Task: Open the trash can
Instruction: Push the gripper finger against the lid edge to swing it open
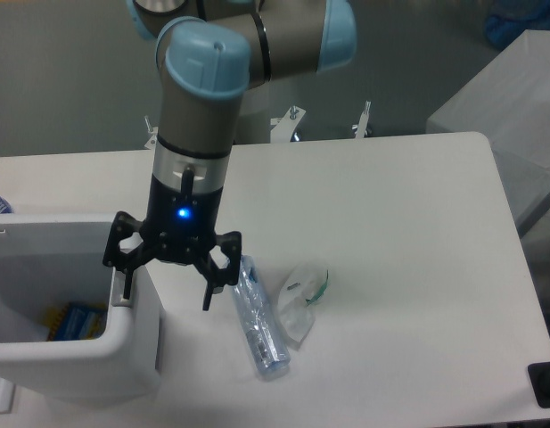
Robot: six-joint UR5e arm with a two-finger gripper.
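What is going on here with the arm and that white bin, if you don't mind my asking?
A UR5e arm holds its gripper over the right rim of the white trash can, jaws spread, one finger at the latch there. The bin stands open: no lid covers it, and something blue and yellow lies inside. On the table to the right lie a clear plastic bottle and a crumpled clear wrapper, both untouched.

No legible text or labels anywhere.
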